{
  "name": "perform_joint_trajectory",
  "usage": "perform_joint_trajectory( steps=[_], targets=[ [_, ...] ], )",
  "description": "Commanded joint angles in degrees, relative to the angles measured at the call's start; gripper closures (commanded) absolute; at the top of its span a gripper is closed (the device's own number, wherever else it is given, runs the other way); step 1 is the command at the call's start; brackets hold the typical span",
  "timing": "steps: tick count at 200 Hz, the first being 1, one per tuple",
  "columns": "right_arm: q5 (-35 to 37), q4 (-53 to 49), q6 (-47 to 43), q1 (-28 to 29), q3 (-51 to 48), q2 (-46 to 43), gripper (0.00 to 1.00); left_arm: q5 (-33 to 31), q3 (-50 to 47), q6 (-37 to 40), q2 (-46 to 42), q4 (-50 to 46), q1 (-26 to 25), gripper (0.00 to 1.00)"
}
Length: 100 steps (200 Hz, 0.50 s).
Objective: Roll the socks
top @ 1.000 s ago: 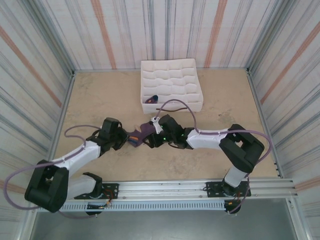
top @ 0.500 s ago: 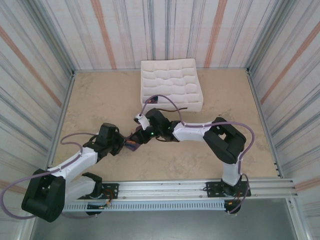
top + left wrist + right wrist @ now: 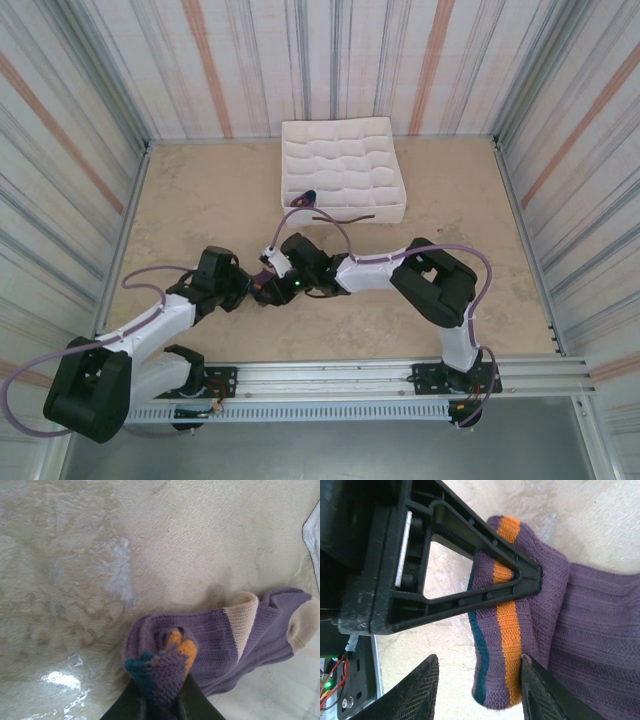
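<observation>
The purple socks [image 3: 225,640] lie flat on the tan table, pale patches showing in the left wrist view. My left gripper [image 3: 160,702] is shut on their bunched orange and teal end. In the right wrist view that striped end [image 3: 502,645] hangs below the left gripper's black finger [image 3: 485,587]. My right gripper [image 3: 477,695] stands open around it, the right pad touching the fabric and the left pad apart from it. From above, the left gripper [image 3: 248,290] and right gripper [image 3: 273,288] meet over the socks [image 3: 262,284] at centre-left.
A white grid-compartment box [image 3: 345,150] stands at the back centre, with a small purple bundle [image 3: 305,197] in its near-left cell. Striped walls close in the table on three sides. A metal rail [image 3: 400,375] runs along the near edge.
My right arm has swung left to the end held by the left gripper, and its jaws have narrowed. The left gripper pulled slightly toward the near left, still shut on the socks.
</observation>
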Motion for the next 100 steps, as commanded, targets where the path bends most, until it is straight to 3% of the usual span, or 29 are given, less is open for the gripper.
perform_joint_trajectory(
  steps=[1, 32, 51, 71, 100],
  targets=[
    [2.0, 1.1, 2.9, 0.5, -1.1, 1.1, 0.56, 0.3, -0.3, 0.7, -0.1, -0.3, 0.4, 1.0],
    [4.1, -0.5, 3.5, 0.9, -0.3, 1.9, 0.56, 0.8, -0.1, 1.4, 0.3, 0.0, 0.4, 1.0],
    [6.0, -0.3, 3.7, 1.0, -0.8, 1.7, 0.41, 1.0, -0.1, 1.6, 0.6, 0.0, 0.4, 1.0],
    [7.6, -0.4, 3.5, 1.2, -0.9, 1.4, 0.37, 1.1, -0.1, 1.8, 0.5, -0.2, 0.4, 1.0],
    [7.3, -0.1, 3.5, 1.2, -0.5, 1.5, 0.41, 1.0, 0.2, 2.1, 0.9, -0.1, 0.4, 1.0]
  ],
)
